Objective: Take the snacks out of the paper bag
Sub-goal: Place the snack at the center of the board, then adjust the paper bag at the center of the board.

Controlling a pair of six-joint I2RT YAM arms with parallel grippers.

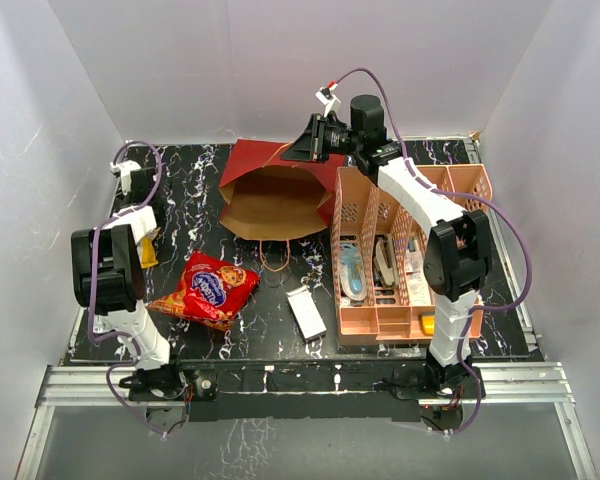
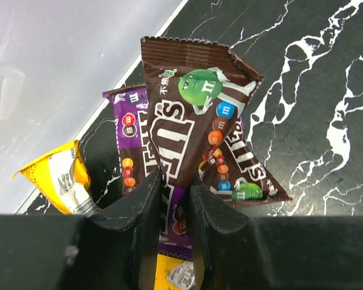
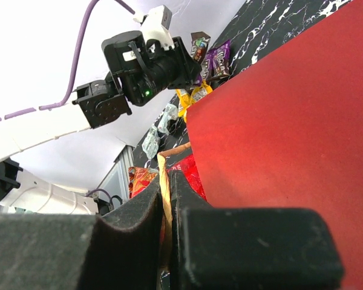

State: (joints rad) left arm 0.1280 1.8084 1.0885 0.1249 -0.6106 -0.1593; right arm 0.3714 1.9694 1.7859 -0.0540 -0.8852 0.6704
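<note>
The left gripper [image 2: 175, 199], jaws nearly closed, pinches a glossy brown packet [image 2: 187, 115] beside a purple wrapper [image 2: 130, 130] on the marbled table [image 1: 180, 190], while the right gripper [image 3: 167, 199], fully closed, clamps the twisted tan handle [image 3: 164, 175] of the dark red paper bag [image 1: 255, 165], which lies open-mouthed at the back.

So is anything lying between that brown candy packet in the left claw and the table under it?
Yes: the left gripper pinches the brown packet above a purple packet lying on the table, a yellow wrapper beside it. Bare table shows nearby.
</note>
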